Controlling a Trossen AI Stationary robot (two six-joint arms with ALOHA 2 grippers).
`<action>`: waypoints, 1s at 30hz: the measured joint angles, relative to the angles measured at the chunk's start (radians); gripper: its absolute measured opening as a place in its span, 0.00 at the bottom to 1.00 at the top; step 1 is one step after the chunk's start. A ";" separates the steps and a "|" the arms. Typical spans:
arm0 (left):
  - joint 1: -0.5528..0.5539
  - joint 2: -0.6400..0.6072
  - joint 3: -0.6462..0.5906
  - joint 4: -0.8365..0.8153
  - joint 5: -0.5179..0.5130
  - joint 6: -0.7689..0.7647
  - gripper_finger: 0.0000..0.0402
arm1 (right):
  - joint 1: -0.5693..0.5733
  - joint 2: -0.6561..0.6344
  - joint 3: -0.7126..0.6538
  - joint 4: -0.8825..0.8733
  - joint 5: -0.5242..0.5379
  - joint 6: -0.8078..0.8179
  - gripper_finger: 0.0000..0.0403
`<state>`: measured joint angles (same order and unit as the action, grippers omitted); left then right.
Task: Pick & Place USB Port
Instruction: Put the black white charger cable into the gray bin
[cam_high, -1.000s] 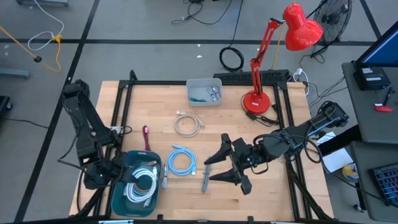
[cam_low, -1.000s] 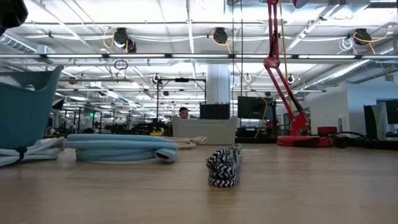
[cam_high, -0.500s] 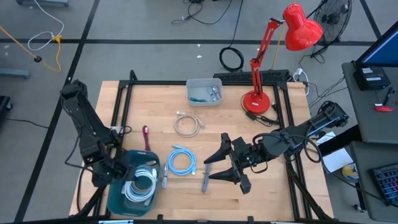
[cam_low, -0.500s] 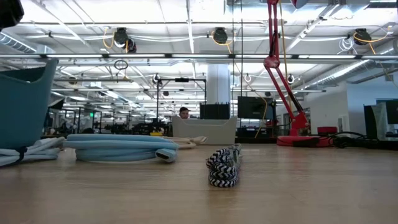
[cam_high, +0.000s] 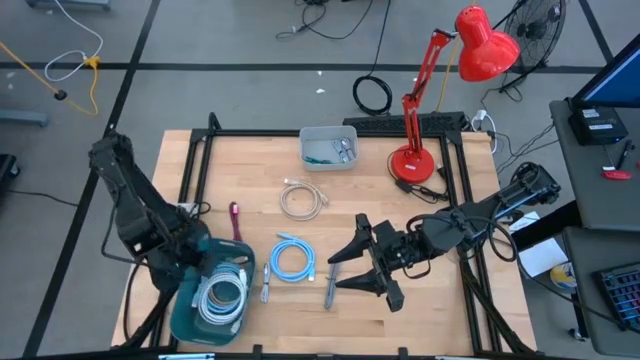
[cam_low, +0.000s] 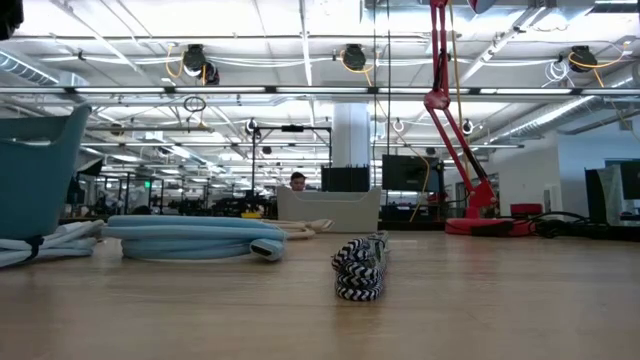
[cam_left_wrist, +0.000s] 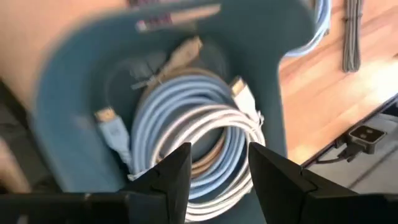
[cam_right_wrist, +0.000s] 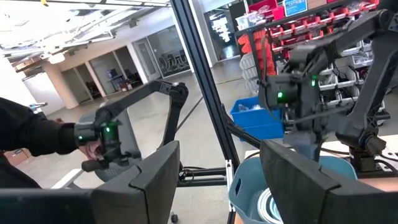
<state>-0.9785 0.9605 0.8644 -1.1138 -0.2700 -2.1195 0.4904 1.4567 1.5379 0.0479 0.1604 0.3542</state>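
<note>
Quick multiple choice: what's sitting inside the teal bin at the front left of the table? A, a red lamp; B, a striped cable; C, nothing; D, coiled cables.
D: the high view shows coiled cables lying inside the teal bin, pale blue and white loops.

Teal bin (cam_high: 186, 315) holds pale blue and white cables (cam_high: 220, 298); light blue coil (cam_high: 292, 259); red lamp (cam_high: 440, 100); black-and-white striped cable (cam_low: 358, 268).
</note>
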 joint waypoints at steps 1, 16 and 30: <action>0.011 0.002 0.029 -0.039 -0.002 0.014 0.40 | 0.000 0.000 0.000 0.000 0.000 0.000 0.53; 0.227 0.028 0.256 -0.326 -0.259 0.353 0.40 | -0.021 0.001 -0.129 -0.020 0.079 0.086 0.53; 0.404 0.123 0.295 0.298 -0.374 1.012 0.40 | -0.093 0.001 -0.377 0.061 0.075 0.208 0.53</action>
<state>-0.5745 1.0830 1.1595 -0.8153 -0.6442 -1.1074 0.3974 1.4578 1.1614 0.1088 0.2354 0.5620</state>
